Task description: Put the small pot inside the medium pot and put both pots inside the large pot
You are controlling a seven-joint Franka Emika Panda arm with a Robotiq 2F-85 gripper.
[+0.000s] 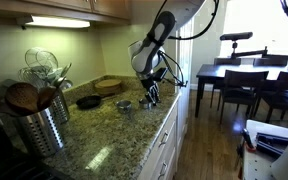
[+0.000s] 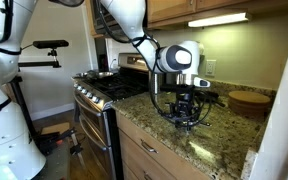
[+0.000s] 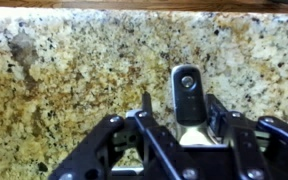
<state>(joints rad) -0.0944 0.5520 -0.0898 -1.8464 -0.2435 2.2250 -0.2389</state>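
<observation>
Gripper (image 2: 187,116) is held low over the granite counter (image 3: 64,70); a silver pot handle (image 3: 188,88) is seen between the jaws; they are not yet clamped

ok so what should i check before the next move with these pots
1. Gripper down low at the counter: ok.
2. Pot handle lined up between the jaws in the wrist view: ok.
3. Which pot that handle belongs to: cannot tell, its body is hidden under the gripper.
4. Jaws closed on it: not yet.
5. All three pots located: not ok, only one separate silver pot shows beside the gripper.
6. Frying pan apart from the gripper: ok.
</observation>
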